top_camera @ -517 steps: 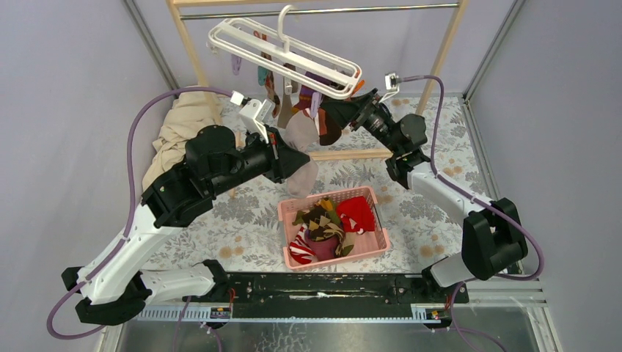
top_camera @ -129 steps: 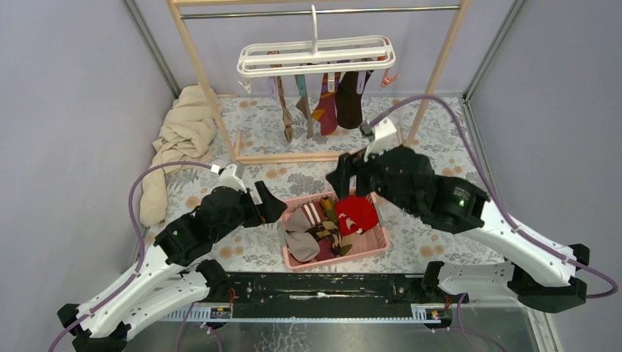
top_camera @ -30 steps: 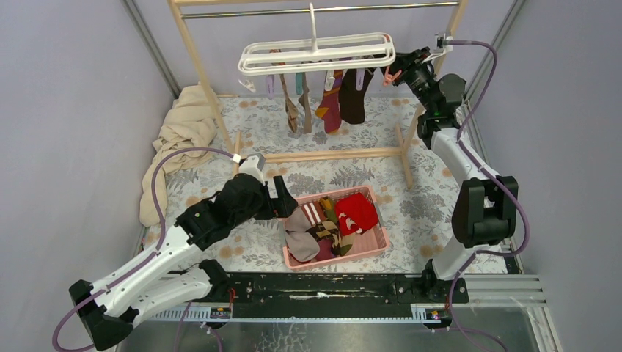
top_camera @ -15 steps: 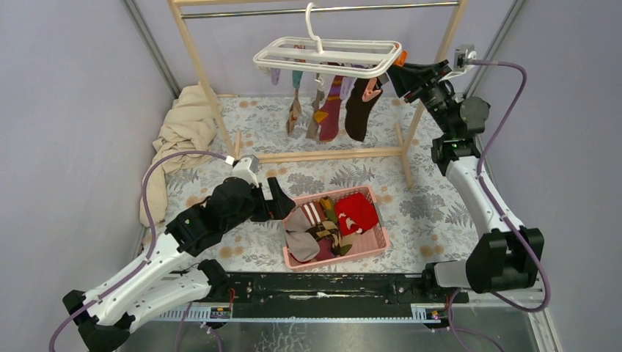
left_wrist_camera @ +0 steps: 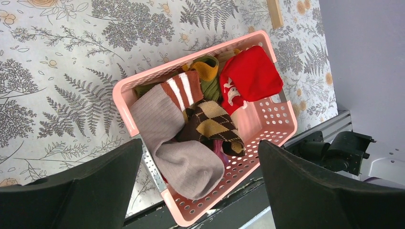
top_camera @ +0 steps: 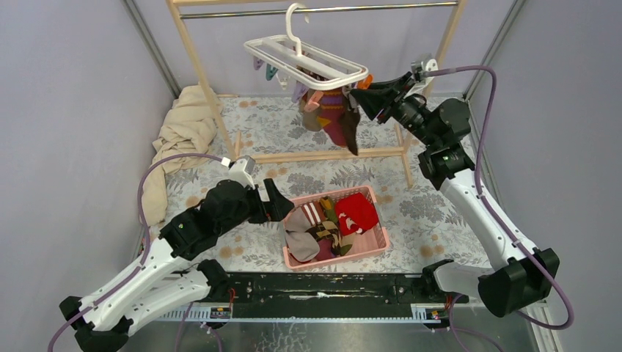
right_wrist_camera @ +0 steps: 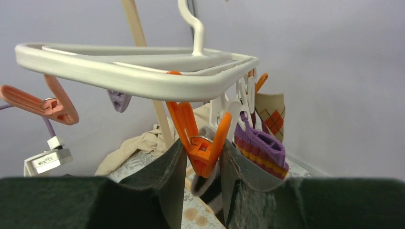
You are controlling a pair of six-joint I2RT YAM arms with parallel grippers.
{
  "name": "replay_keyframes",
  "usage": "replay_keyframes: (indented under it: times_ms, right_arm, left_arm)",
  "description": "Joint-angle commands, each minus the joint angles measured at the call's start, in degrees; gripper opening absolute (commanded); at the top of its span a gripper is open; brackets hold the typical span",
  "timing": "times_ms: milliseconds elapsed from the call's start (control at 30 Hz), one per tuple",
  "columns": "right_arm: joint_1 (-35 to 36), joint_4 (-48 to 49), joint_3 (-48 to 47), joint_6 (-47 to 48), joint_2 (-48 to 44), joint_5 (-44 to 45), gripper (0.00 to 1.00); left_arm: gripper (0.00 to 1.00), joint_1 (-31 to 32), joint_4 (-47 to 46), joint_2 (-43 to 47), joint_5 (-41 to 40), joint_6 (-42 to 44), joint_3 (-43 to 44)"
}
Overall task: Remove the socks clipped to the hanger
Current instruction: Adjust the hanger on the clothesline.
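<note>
Overhead, the hanger [top_camera: 306, 61] hangs by its hook [top_camera: 292, 20] from the rail [top_camera: 367, 9] of the wooden frame [top_camera: 196, 66]. It is tilted: its long axis runs from the far left, high, down to the near right, and the low end points at the right gripper [top_camera: 361, 94]. It is a white plastic rectangle of smooth parallel bars with small clips dangling beneath. The socks [top_camera: 334, 117] clipped to it bunch under the low end, among them a ribbed purple sock [right_wrist_camera: 260, 149] with yellow and red stripes and a tan argyle sock [right_wrist_camera: 270, 117]. The right gripper is partly closed, its pads [right_wrist_camera: 163, 175] pressing both sides of an orange clip [right_wrist_camera: 199, 140], a glossy V hung from the nearest bar; whether that clip bites a sock I cannot tell. The left gripper [left_wrist_camera: 199, 145] stands wide apart and holds nothing, over a pink perforated basket [left_wrist_camera: 267, 114] on the fern-print cover [left_wrist_camera: 57, 57]. In the basket lie a red sock [left_wrist_camera: 250, 76], a brown argyle one [left_wrist_camera: 212, 125], and a grey-beige ribbed one [left_wrist_camera: 184, 162] with a rust, white-striped cuff. A beige cloth [top_camera: 180, 128] lies crumpled at the far left.
</note>
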State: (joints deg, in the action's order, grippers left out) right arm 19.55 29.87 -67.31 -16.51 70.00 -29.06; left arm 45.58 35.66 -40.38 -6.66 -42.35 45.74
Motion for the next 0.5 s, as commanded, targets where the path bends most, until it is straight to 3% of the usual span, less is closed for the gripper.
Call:
replay_keyframes:
  times_ms: [0, 467]
  right_arm:
    - [4.7, -4.9, -5.1, 7.5, -1.7, 2.1, 0.29]
    - [17.4, -14.3, -11.9, 19.7, 0.0, 9.0, 0.29]
  left_arm:
    - [0.98, -0.4, -0.8, 1.4, 0.7, -0.1, -0.9]
    - [0.98, -0.3, -0.6, 2.6, 0.6, 0.4, -1.6]
